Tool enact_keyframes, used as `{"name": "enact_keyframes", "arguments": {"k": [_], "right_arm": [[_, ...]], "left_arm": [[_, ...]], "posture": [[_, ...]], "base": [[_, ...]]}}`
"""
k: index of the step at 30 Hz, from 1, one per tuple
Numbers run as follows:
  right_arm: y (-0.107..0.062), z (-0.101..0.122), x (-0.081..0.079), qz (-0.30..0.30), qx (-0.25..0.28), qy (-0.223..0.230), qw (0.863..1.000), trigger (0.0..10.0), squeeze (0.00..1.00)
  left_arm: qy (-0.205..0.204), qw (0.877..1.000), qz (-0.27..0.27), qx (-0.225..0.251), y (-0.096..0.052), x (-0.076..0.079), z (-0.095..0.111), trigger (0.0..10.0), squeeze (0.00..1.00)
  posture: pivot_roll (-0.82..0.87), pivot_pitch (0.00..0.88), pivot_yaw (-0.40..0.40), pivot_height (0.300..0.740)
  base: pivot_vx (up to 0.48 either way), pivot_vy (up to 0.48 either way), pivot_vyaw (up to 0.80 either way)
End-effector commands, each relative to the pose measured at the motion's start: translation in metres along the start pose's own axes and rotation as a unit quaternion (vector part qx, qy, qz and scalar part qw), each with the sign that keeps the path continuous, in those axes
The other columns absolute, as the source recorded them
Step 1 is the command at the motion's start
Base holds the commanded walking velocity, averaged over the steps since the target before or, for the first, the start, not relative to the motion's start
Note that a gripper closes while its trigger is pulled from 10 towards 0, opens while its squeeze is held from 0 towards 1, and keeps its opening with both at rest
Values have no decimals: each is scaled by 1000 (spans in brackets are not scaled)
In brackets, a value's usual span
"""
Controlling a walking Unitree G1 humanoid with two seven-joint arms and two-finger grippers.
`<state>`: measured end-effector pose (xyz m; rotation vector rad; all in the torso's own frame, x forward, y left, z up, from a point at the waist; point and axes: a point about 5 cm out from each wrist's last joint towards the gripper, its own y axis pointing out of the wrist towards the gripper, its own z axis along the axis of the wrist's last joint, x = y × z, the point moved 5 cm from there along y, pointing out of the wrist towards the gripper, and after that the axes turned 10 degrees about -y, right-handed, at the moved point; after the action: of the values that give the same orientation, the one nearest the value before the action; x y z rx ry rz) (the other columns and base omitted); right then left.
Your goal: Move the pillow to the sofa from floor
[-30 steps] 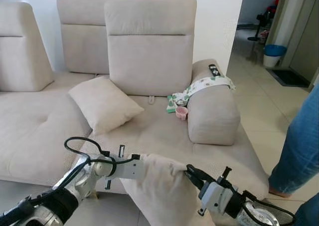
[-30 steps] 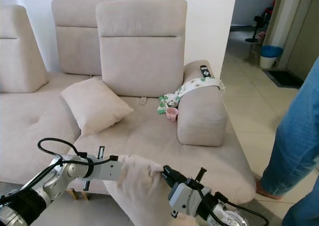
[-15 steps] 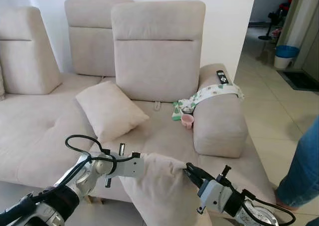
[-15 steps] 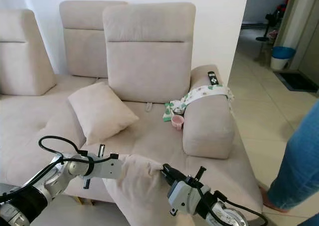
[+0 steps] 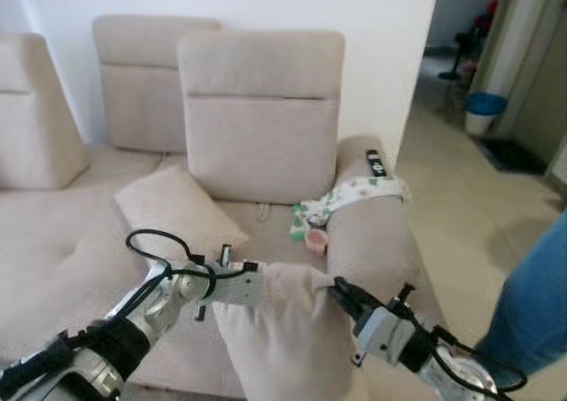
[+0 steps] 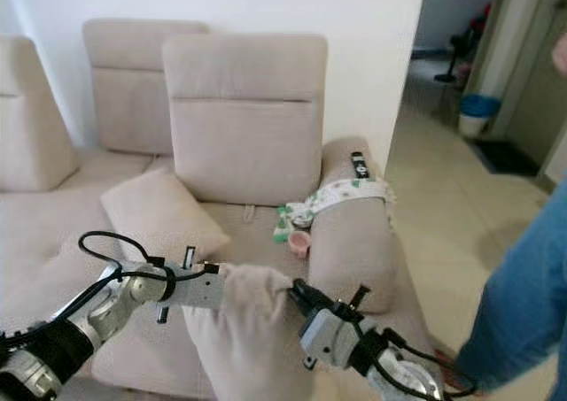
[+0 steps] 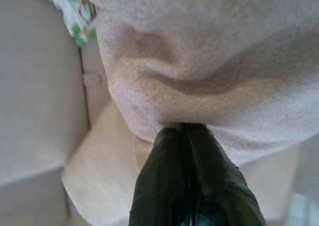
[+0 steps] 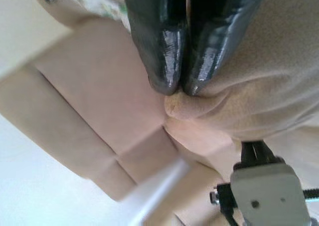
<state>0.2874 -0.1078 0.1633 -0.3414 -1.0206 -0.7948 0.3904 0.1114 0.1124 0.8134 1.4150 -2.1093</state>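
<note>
We see left tool [image 5: 255, 283] clamped on pillow [image 5: 283, 339] edge — pillow hangs lifted between both tools, off floor, just before sofa [image 5: 257, 144] seat. Right tool [image 5: 341, 292] pinches opposite edge. Lift done, we judge; placement on seat remains.

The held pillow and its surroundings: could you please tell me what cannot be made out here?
- Held pillow: its lower end is cut off by the bottom edge of the eye views.
- Remote on the sofa armrest: too small and blurred to read.
- Pink cup: its contents are hidden by blur.
- Person's leg: cut off by the right edge.
- Left pincer and right pincer: pinched fabric hides the fingertips.
</note>
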Motion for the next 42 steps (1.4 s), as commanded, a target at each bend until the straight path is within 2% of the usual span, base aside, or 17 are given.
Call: {"name": "enact_keyframes", "arguments": {"k": [1,7,12,19,22,24,27,31,42], "right_arm": [[5,23,20,-40,49,-22,998,10000,0],[4,23,23,-45,44,-25,998,10000,0],[4,23,24,-47,43,-25,998,10000,0],[4,23,30,-58,38,-27,997,10000,0],[5,23,36,-75,36,-33,996,10000,0],[5,23,43,-97,35,-27,994,10000,0],[5,23,44,-100,34,-24,994,10000,0],[7,22,43,-102,28,-13,994,10000,0],[8,22,41,-108,28,-9,994,10000,0]], "left_arm": [[3,1000,-5,3,2,2,2,10000,0],[5,1000,-2,8,2,1,6,10000,0],[4,1000,1,13,2,0,8,10000,0],[-16,998,23,54,1,-11,25,10000,0],[-44,994,56,86,-2,-26,37,10000,0],[-67,988,90,103,-6,-41,44,10000,0],[-77,986,106,108,-8,-48,45,10000,0],[-117,973,161,120,-15,-71,46,10000,0],[-125,967,165,151,-16,-71,55,10000,0]], "posture": [[-11,0,22,710],[-17,0,22,735],[-19,0,23,740],[-21,0,22,740],[-24,0,24,740],[-24,0,25,740],[-24,0,26,740],[-22,0,27,740],[-12,0,31,740]], "base": [[0,0,0],[0,0,0],[0,0,0],[0,0,0],[0,0,0],[0,0,0],[0,0,0],[0,0,0],[0,0,0]]}}
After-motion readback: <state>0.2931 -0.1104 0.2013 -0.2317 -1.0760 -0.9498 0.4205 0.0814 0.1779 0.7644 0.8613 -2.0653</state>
